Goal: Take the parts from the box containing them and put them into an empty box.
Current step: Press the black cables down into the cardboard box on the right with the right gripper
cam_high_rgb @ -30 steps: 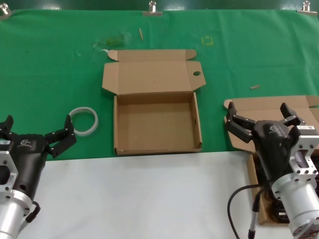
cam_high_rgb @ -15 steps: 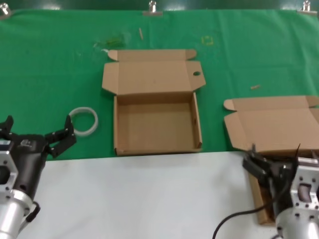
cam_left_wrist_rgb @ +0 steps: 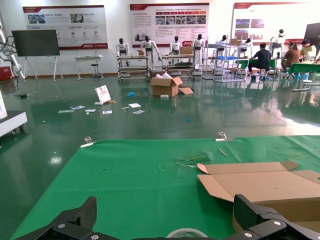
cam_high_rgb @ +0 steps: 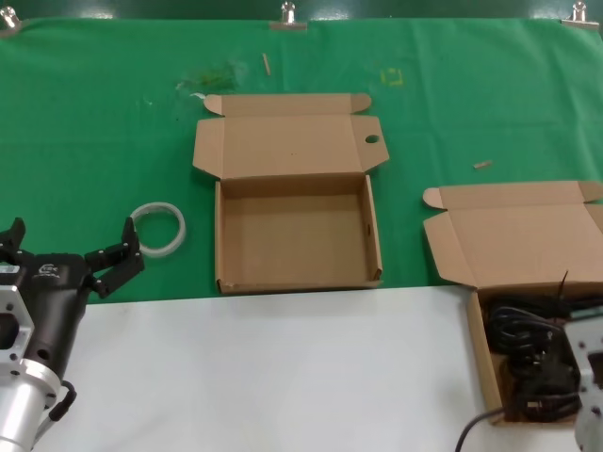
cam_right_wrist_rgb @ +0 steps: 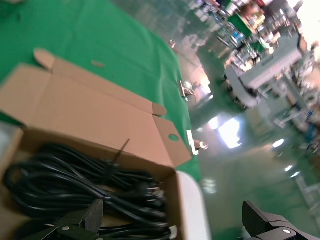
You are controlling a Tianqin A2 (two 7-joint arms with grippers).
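Cords lie bundled in the open box at the table's near right corner. The right gripper, fingers wide, hangs just above them, apparently for a grasp. The empty box waits mid-table, lid back. The left gripper, fingers wide, idles near the left edge.

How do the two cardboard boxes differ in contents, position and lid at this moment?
The empty box holds nothing, while the box containing them is filled with the parts, black coiled cords. The empty box sits mid-table on the green cloth; the other lies at the robot's right, cut off by the frame edge. Both are shallow, brown, with hinged lids laid open.
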